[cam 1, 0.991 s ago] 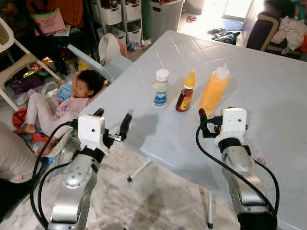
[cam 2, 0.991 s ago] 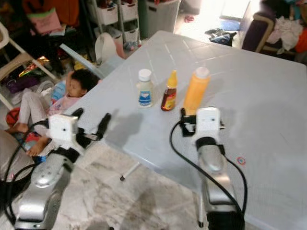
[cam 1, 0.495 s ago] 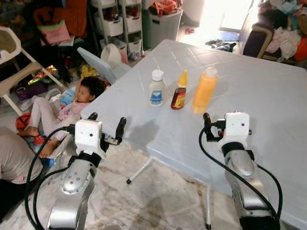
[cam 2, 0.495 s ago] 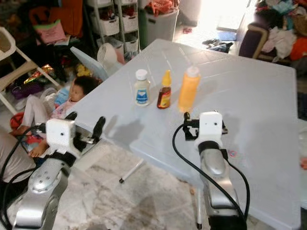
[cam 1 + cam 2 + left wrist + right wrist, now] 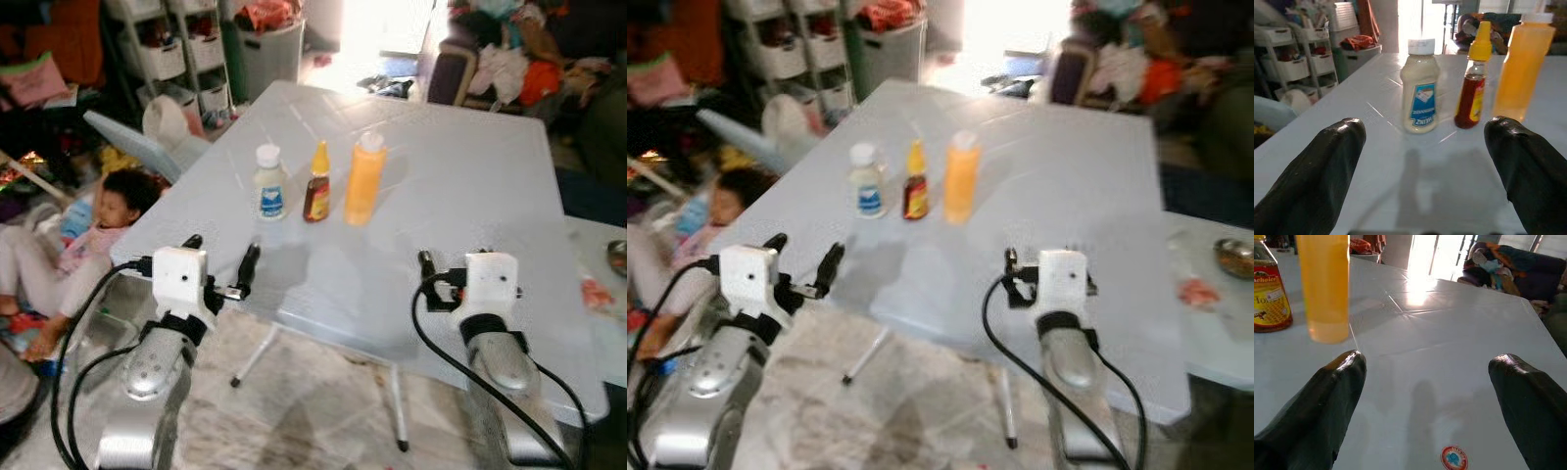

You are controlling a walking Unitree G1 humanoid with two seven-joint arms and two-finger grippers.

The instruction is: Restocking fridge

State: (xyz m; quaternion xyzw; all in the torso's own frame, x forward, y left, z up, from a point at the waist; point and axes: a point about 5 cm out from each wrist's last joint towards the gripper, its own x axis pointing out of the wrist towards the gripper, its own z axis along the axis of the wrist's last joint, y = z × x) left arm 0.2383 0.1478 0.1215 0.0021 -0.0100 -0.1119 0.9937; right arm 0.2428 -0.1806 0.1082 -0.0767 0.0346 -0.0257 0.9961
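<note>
On the white table (image 5: pixel 460 186) stand three bottles in a row, close together, near the far left side. The white bottle (image 5: pixel 268 182) is on the left, with a white cap and a blue label. The brown bottle (image 5: pixel 316 183) with a yellow tip is in the middle. The tall orange bottle (image 5: pixel 363 180) is on the right. All three stand upright.

The left gripper (image 5: pixel 219 264) hangs at the near left edge of the table, well short of the bottles. Its two black fingers (image 5: pixel 1317 171) are spread wide and hold nothing. In the left wrist view, the white bottle and the brown bottle show between the fingers, and the orange bottle sits close to one finger.

The right gripper (image 5: pixel 1009 274) is over the near part of the table, to the right of the bottles and apart from them. Its fingers (image 5: pixel 1317 404) are spread wide too, with nothing in them. In the right wrist view a small round sticker (image 5: pixel 1454 458) lies on the table between the fingers.

A child (image 5: pixel 73 240) lies on the floor to the left of the table. White drawers (image 5: pixel 176 59) and a bin (image 5: pixel 266 54) stand behind. Clothes (image 5: pixel 509 69) are piled on a sofa at the back right.
</note>
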